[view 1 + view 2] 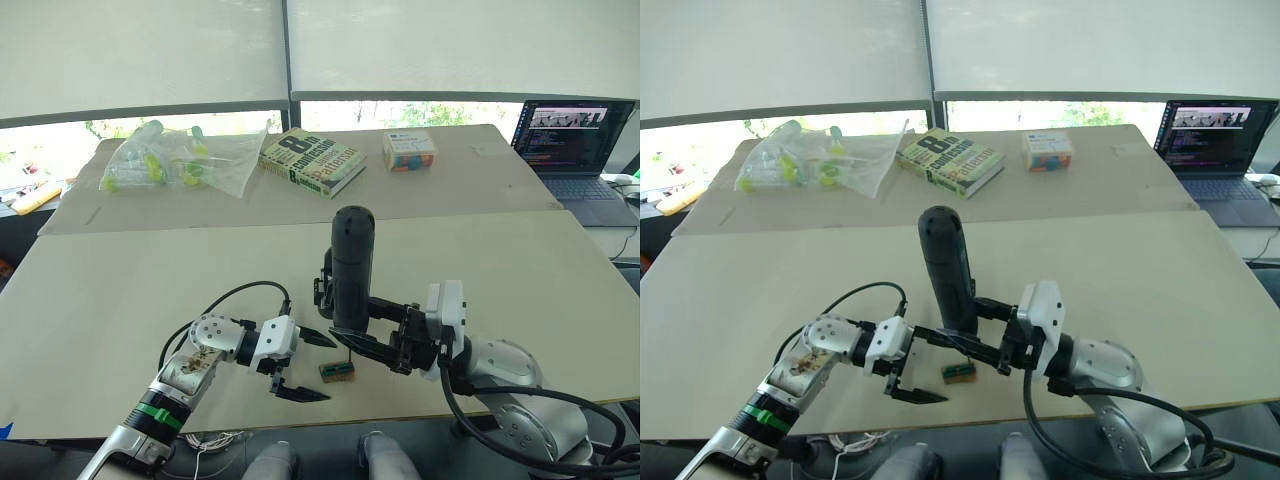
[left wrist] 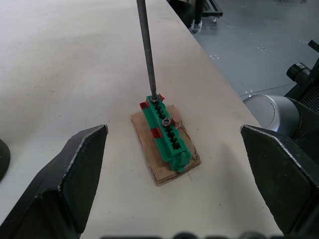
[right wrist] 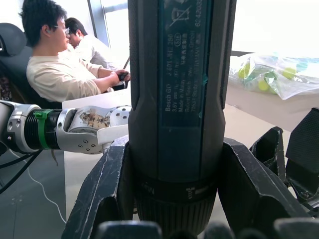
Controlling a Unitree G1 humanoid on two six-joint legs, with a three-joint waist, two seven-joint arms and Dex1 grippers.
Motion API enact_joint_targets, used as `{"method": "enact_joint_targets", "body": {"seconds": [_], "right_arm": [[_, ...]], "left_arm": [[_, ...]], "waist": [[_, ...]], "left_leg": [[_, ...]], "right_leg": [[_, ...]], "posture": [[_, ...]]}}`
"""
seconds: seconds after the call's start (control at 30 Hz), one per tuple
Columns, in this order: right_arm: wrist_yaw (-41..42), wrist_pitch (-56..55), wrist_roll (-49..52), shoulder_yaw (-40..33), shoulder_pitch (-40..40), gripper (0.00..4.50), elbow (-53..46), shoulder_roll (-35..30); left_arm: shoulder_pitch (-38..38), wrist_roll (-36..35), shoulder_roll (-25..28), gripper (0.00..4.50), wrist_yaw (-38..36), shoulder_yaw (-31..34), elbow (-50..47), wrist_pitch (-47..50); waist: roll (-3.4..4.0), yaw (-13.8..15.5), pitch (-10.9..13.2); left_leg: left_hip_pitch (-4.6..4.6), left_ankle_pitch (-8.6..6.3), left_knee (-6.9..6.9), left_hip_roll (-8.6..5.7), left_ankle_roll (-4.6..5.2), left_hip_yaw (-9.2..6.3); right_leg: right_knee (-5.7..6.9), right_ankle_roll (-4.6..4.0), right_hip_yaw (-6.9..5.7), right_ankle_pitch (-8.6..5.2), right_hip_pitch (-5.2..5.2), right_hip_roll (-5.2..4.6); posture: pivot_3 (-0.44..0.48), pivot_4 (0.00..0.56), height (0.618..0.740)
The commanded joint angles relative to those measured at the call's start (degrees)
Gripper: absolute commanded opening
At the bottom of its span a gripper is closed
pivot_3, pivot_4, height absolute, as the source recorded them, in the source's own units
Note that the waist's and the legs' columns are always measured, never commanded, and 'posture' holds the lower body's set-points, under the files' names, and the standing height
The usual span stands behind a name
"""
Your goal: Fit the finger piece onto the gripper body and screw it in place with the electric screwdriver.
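Upright in the right gripper (image 1: 385,338), the electric screwdriver (image 1: 352,268) stands with its rounded end up, the two black fingers (image 3: 107,194) pressed against either side of its thick handle. Its thin metal bit (image 2: 147,47) comes down onto one end of a small tan-and-green block (image 2: 167,139), a green ridged strip with red marks and a screw head in its top, fixed on a brown card base that lies flat on the near table (image 1: 120,300). The left gripper (image 1: 305,365) sits just beside that block on the robot's left, its jaws spread wide and holding nothing, one finger (image 2: 75,169) to each side of the block without touching it. Just behind the screwdriver a small dark mechanism peeks out, largely hidden, so whether it is the gripper body cannot be told. On the far table (image 1: 480,175) a clear plastic bag (image 1: 185,158) lies slumped on its side, filled with clear tubes with yellow-green and green caps. Near it rest a thick book (image 1: 312,160) and a small box (image 1: 409,150) with coloured squares on its side. An open laptop (image 1: 575,150) stands at the far right. In the right wrist view two seated people (image 3: 65,64) appear beyond the table edge.
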Motion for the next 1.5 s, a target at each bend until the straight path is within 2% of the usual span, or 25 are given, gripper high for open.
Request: {"method": "enact_joint_targets", "body": {"seconds": [0.03,0.4,0.67,0.93,1.17,1.27,1.37,1.5], "right_arm": [[0.55,-2.41,0.26,-1.23,-0.16,1.91,-2.03,-0.14],[-1.84,0.87,4.28,-2.78,-2.70,1.91,-5.87,-0.53],[-3.41,6.06,11.89,-6.38,-8.15,1.91,-7.45,-3.25],[-5.00,15.02,26.36,-10.74,-20.93,1.91,-3.61,-7.99],[-7.19,24.97,39.36,-11.37,-37.57,1.91,7.90,-10.10],[-7.86,27.90,40.30,-10.42,-46.00,1.91,15.09,-8.78],[-7.32,28.56,36.90,-8.70,-52.27,1.91,20.82,-6.40],[-4.57,26.00,28.97,-5.43,-55.24,1.91,23.98,-3.64]], "left_arm": [[-0.62,-0.04,-0.08,4.50,0.06,0.32,-0.14,-1.01],[0.55,-1.40,1.78,4.50,0.44,2.04,-1.97,0.05],[3.07,-4.15,4.25,4.50,1.75,4.58,-6.90,4.09],[2.21,-10.69,8.07,4.50,1.50,9.09,-10.45,16.10],[-3.14,-9.91,9.14,4.50,-0.31,10.62,-4.10,16.42],[-6.08,-8.68,8.70,4.50,-1.17,10.62,0.24,14.18],[-9.05,-7.43,7.49,4.50,-1.15,10.56,4.84,11.44],[-12.49,-5.21,5.55,4.50,-1.26,10.00,10.85,7.72]], "waist": [[0.00,0.00,0.00],[0.00,-0.03,0.00],[0.00,-0.04,0.00],[-0.01,-0.11,0.01],[-0.02,-0.08,0.02],[-0.03,-0.09,0.02],[-0.03,-0.10,0.02],[-0.06,-0.12,0.00]], "left_leg": [[0.00,0.00,0.00,0.00,0.00,0.00],[0.00,0.00,0.00,0.01,0.00,-0.01],[-0.01,0.00,0.00,0.01,0.00,-0.10],[-0.01,0.00,0.00,0.02,0.01,-0.09],[-0.03,0.00,-0.01,0.03,0.01,-0.01],[-0.08,0.00,-0.01,0.02,0.02,-0.01],[-0.12,0.00,-0.01,0.01,0.01,-0.01],[-0.17,0.00,-0.03,0.02,0.01,-0.01]], "right_leg": [[0.00,0.00,0.00,0.00,0.00,0.00],[0.00,0.00,0.00,0.00,0.00,0.00],[-0.02,0.00,0.00,0.00,0.00,-0.01],[-0.01,0.00,-0.01,0.00,-0.01,0.00],[-0.03,-0.02,-0.04,0.01,-0.02,0.00],[-0.04,-0.03,-0.04,0.02,-0.08,-0.01],[-0.02,-0.04,-0.04,0.03,-0.15,-0.02],[-0.01,-0.05,-0.04,0.03,-0.22,-0.02]], "posture": [[0.000,0.150,0.740],[0.000,0.150,0.740],[0.000,0.150,0.740],[0.000,0.150,0.740],[0.000,0.150,0.740],[0.000,0.150,0.740],[0.000,0.150,0.740],[0.000,0.150,0.740]]}}
